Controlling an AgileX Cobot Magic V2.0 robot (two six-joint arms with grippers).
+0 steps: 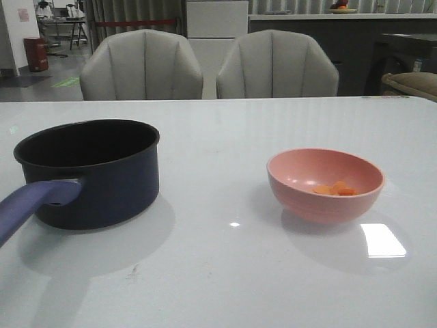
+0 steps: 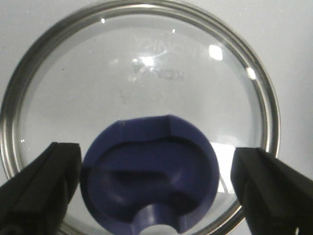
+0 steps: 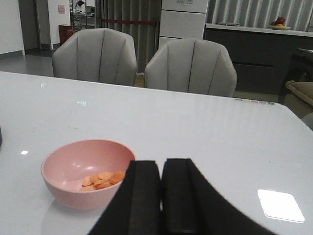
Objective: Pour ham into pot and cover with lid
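Ham (image 1: 334, 188): small orange chunks in smooth pink bowl (image 1: 325, 183), centre-right of front view, lower left of right-wrist view, nearer right hand (image 3: 161, 196), mostly closed. Matte navy pot (image 1: 89, 171) far left, handle toward lower left. Glass lid (image 2: 139, 105), steel rim, navy knob between wide-open left hand (image 2: 154, 183).

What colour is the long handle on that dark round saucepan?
Purple-blue, lighter than the dark navy saucepan itself; its long handle shows best in the front view.

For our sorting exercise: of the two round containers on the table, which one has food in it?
The pink bowl on the right: orange-pink ham pieces lie in its bottom. The dark navy pot with the purple handle shows no food inside.
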